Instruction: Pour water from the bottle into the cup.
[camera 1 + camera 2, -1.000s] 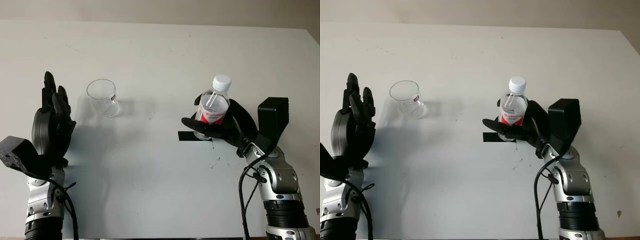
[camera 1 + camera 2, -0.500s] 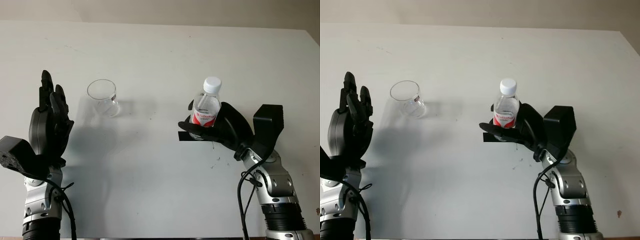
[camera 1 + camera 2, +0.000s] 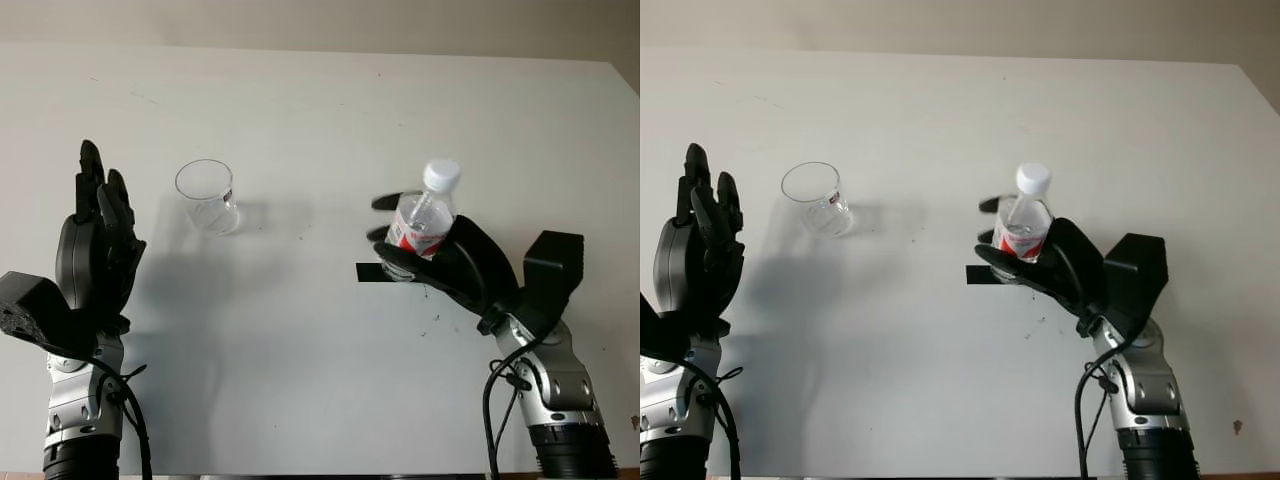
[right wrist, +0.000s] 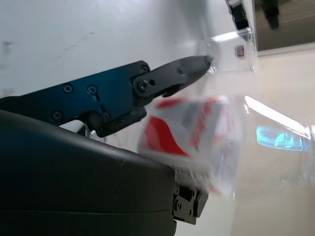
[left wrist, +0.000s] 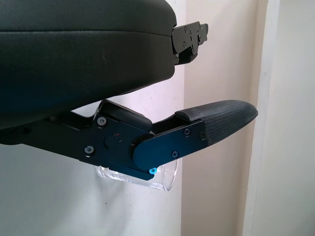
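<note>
while the right hand lets go of the capped, tilted bottle, the cup stands empty.

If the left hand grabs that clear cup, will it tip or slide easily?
Probably. The cup looks thin, clear and empty, so likely light and apt to skid on the smooth table. It is wider at the rim than the base, so a push high up may tip it.

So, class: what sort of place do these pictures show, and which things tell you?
Probably a robot test bench: a bare white table holding one clear cup, a water bottle and a black tape mark.
</note>
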Robot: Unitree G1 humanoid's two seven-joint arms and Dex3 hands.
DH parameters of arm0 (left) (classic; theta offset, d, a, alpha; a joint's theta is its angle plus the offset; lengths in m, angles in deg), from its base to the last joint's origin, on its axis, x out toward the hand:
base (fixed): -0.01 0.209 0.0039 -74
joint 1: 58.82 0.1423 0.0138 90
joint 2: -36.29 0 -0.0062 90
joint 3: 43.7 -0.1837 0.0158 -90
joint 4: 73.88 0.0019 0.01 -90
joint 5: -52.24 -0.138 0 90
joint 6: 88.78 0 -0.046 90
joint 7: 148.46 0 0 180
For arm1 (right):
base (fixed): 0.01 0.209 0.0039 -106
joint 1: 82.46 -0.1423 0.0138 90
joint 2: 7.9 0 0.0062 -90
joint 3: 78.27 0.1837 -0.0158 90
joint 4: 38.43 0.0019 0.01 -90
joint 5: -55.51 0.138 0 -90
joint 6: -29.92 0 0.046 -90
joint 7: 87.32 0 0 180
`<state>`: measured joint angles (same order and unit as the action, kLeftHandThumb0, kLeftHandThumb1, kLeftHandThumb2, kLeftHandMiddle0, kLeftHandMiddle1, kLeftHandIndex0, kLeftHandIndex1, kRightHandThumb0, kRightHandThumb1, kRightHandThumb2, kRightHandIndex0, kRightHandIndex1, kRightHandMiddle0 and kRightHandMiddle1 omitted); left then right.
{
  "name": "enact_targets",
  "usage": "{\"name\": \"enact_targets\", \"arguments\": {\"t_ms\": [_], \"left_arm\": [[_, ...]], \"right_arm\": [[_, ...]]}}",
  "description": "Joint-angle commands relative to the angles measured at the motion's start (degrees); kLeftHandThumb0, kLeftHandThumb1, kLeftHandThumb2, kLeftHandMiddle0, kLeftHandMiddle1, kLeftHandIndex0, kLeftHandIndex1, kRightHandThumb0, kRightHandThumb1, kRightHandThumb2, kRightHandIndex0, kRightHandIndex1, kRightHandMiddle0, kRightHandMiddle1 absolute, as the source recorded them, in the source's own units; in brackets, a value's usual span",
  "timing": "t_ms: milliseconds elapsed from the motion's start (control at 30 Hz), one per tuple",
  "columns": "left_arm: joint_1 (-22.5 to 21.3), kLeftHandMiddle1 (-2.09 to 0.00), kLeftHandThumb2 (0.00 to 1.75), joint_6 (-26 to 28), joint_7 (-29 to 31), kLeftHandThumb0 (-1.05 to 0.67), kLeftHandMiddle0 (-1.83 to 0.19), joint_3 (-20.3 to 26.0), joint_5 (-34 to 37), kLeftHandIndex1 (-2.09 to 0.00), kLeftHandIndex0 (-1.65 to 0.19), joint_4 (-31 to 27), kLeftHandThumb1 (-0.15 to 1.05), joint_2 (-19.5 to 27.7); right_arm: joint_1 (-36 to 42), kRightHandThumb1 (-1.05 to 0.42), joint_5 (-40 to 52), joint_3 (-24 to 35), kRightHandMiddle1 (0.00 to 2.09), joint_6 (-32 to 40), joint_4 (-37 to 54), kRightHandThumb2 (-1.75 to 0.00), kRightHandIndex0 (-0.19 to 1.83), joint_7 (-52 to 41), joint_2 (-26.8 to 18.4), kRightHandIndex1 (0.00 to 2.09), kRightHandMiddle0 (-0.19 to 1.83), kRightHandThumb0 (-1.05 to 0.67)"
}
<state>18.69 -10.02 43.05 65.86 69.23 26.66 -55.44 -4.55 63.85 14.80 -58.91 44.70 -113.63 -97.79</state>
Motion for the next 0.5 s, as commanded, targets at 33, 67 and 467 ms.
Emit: {"name": "enact_targets", "arguments": {"t_ms": [33,67,467], "left_arm": [[0.5,-0.02,0.77,-0.2,0.3,-0.78,0.19,0.3,-0.3,0.00,0.19,-0.2,1.05,0.8],[0.5,-0.03,0.77,-0.1,0.2,-0.78,0.19,0.2,-0.3,0.00,0.19,-0.4,1.05,0.8],[0.2,-0.02,0.77,-0.2,0.2,-0.78,0.19,0.2,-0.5,0.00,0.19,-0.2,1.05,0.6]], "right_arm": [[1.7,-0.97,-2.6,-0.2,0.01,-5.3,-3.4,-0.06,-0.19,1.5,-0.4,0.01,-0.19,-0.88],[1.7,-0.98,-2.9,-0.2,0.00,-6.6,-4.1,-0.06,-0.19,1.7,-0.3,0.00,-0.19,-0.88],[1.2,-0.98,-2.0,0.3,0.00,-12.8,-7.8,-0.05,-0.19,3.5,1.8,0.00,-0.19,-0.88]]}}
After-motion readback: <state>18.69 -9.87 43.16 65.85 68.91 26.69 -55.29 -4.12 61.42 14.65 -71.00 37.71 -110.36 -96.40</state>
